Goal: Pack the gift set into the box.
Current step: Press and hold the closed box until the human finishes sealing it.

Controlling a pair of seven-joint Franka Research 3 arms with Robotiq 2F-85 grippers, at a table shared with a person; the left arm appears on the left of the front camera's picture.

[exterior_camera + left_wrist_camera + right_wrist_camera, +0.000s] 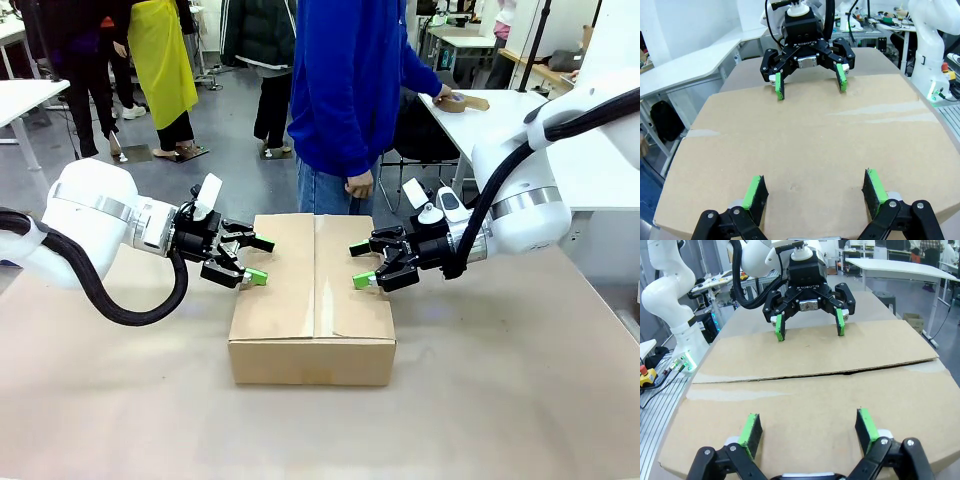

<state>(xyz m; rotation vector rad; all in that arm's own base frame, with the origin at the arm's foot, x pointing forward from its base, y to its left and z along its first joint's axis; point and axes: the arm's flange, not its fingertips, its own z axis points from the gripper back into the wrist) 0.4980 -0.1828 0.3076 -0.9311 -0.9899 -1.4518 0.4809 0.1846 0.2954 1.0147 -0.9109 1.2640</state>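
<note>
The tabletop was a broad, matte, pale brown sheet, smooth and flat. Across it stood a person in a blue top and jeans, one hand hanging curled just behind the far edge of the box.

The two arms were rounded, glossy white shells with dark cables looping beside them. The left arm reached in low from one side and the right arm from the other.

The box sat at the middle of the tabletop, a rectangular carton of plain brown corrugated cardboard. Its top flaps lay down flat and met along a straight seam running from the near edge to the far one. In the right wrist view the seam showed as a thin dark slit, with one flap edge slightly raised and a faint glossy streak beside it.

The left claw hovered at the left edge of the box top, its angular black fingers spread wide and gripping nothing. The right claw faced it over the right edge, likewise spread and empty. Whether the tips rested on the cardboard could not be told.

The pads were small, flat, bright green slabs, ribbed on their inner faces.
</note>
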